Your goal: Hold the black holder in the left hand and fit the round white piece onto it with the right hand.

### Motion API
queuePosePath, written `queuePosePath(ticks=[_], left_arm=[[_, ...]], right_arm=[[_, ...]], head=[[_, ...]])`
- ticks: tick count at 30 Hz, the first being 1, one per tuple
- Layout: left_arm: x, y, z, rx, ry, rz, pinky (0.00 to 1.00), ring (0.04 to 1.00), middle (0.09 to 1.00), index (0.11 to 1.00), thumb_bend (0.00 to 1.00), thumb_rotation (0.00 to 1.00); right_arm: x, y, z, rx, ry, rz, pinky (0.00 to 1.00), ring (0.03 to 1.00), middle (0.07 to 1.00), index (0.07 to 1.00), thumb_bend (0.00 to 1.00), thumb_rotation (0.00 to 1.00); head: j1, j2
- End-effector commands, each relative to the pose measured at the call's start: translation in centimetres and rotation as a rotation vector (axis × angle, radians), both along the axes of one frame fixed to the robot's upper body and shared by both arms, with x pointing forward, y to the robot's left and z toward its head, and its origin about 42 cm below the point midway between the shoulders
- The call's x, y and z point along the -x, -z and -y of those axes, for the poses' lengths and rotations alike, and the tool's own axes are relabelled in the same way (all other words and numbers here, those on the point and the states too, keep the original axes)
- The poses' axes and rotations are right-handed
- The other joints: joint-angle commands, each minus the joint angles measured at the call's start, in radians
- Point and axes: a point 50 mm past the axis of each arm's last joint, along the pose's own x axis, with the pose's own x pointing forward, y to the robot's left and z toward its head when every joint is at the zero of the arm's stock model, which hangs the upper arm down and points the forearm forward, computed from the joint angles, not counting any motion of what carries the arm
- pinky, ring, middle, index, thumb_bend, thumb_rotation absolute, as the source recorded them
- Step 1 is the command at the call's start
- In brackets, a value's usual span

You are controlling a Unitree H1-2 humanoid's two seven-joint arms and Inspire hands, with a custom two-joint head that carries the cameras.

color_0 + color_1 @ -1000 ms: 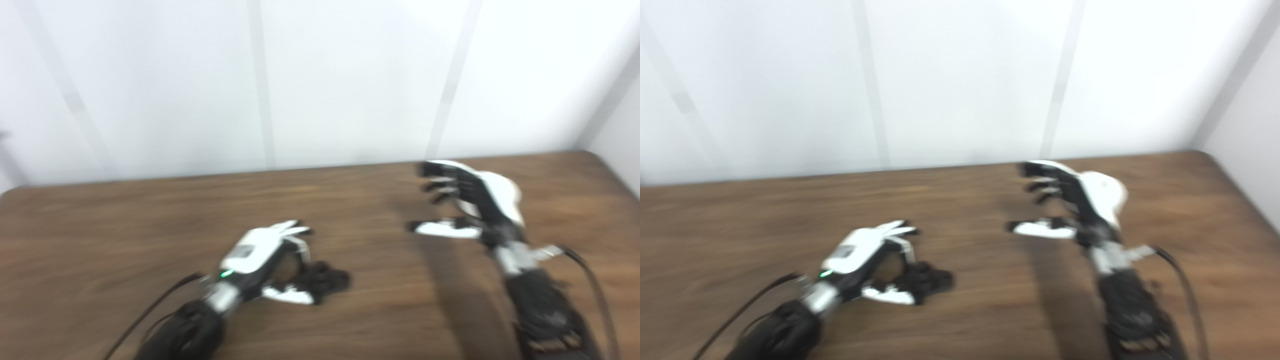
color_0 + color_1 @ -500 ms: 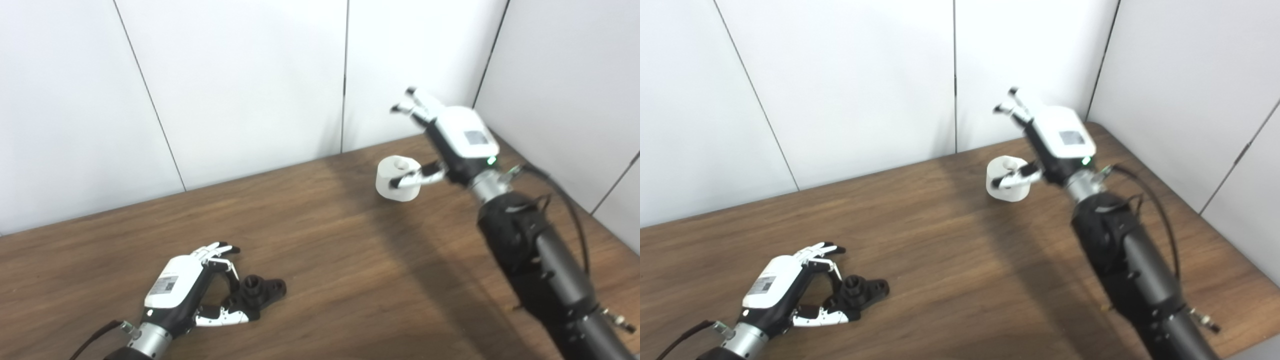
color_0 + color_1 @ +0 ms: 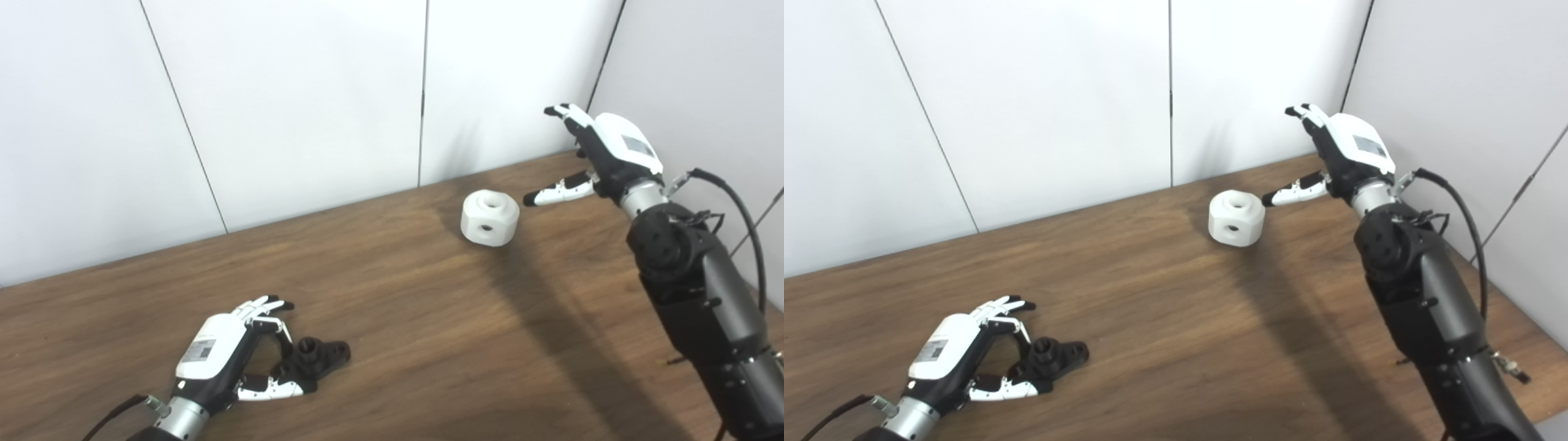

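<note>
A round white piece, a chunky faceted cylinder with one hole in its top and another in its side, is sitting upright on the far right of the wooden table. Well apart from it, a black holder, with a short round socket facing up and a lobed base, is held in the left hand near the front left.

Brown wood table; black holder near front-left, round white piece far right, well apart.
</note>
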Motion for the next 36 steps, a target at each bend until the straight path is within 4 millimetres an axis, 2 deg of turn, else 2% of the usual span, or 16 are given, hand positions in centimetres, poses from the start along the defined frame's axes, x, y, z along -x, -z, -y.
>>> queuePosePath(ticks=[1,8,14,17,23,29,36], left_arm=[[2.0,4.3,-4.1,-0.193,-0.057,-0.165,0.93,0.910,0.844,0.485,0.52,0.05],[2.1,4.2,-4.4,-0.192,-0.063,-0.169,0.94,0.910,0.844,0.485,0.52,0.05],[2.0,4.0,-4.3,-0.194,-0.061,-0.159,0.92,0.906,0.842,0.486,0.52,0.05],[2.0,4.0,-4.3,-0.188,-0.059,-0.153,0.91,0.900,0.837,0.485,0.52,0.05],[2.0,4.0,-4.1,-0.182,-0.058,-0.164,0.91,0.903,0.837,0.485,0.52,0.05],[2.0,4.0,-4.4,-0.184,-0.057,-0.166,0.90,0.894,0.835,0.485,0.52,0.05],[2.0,3.9,-4.6,-0.185,-0.060,-0.155,0.90,0.891,0.833,0.485,0.52,0.05]], right_arm=[[-0.6,-1.9,0.5,-0.003,-0.008,0.002,0.67,0.911,0.990,0.952,0.93,0.39],[-1.9,-0.2,0.9,-0.037,-0.008,-0.106,0.68,0.914,0.983,0.914,0.98,0.45],[-3.4,1.4,0.7,-0.054,-0.002,-0.141,0.73,0.921,0.985,0.912,1.00,0.45],[-4.0,2.2,0.4,-0.080,-0.004,-0.155,0.70,0.922,0.994,0.921,1.00,0.49],[-5.4,4.1,-0.3,-0.118,-0.019,-0.185,0.68,0.916,0.999,0.926,1.00,0.49],[-6.2,5.6,-1.2,-0.208,-0.042,-0.200,0.76,0.961,1.000,0.920,0.97,0.47],[-6.7,6.7,-2.4,-0.211,-0.063,-0.203,0.73,0.951,0.993,0.901,0.98,0.46]], head=[[-0.001,0.001],[0.003,0.002],[0.013,0.005],[0.012,0.004],[0.021,0.005],[0.026,0.007],[0.029,0.010]])
